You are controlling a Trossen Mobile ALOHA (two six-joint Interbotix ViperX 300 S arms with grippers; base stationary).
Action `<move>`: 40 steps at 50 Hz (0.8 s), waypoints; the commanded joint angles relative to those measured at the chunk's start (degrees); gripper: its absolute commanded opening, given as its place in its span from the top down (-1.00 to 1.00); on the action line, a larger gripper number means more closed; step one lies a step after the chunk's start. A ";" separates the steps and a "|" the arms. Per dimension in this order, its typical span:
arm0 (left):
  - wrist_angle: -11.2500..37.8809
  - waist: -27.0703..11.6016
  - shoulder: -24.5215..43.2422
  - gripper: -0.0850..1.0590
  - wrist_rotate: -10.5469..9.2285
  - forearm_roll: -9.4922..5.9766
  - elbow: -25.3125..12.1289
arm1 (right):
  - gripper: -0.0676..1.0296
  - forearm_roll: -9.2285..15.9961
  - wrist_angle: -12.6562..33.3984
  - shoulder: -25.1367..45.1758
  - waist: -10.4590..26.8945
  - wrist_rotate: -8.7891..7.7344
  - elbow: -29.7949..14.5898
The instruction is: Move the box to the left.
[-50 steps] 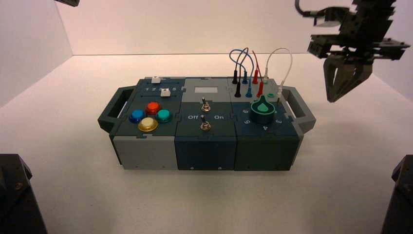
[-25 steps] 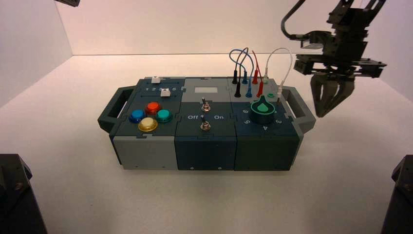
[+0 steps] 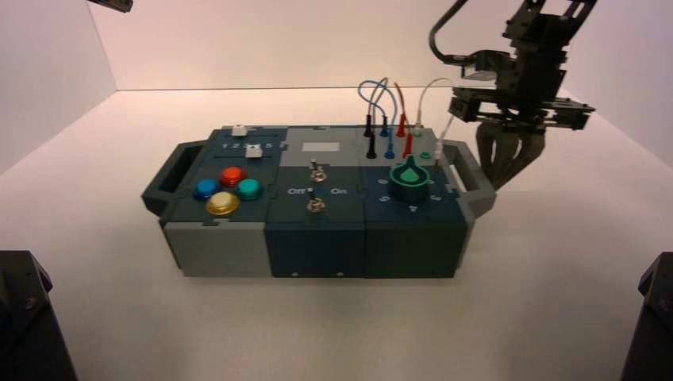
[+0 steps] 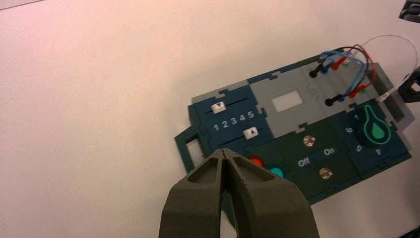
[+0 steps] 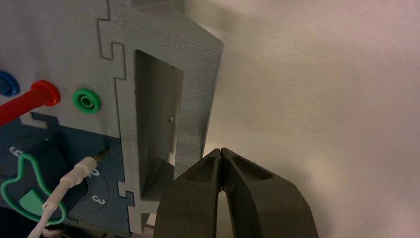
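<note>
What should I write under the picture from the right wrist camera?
Shut right gripper pressed beside the box handle.

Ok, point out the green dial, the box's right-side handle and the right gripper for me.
green dial (image 3: 409,180), high view, on its raised pointer cap.
right-side handle (image 5: 198,99), right wrist view, on its outer grey bar.
right gripper (image 5: 221,157), right wrist view, at its closed fingertips beside the handle.

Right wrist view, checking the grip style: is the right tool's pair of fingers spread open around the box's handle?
No, the right tool is shut, fingertips together, outside the box's grey handle.
</note>
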 commanded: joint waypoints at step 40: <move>-1.14 -0.18 0.18 0.91 -0.09 0.00 -0.53 | 0.92 10.81 -1.05 6.15 18.54 2.02 -12.04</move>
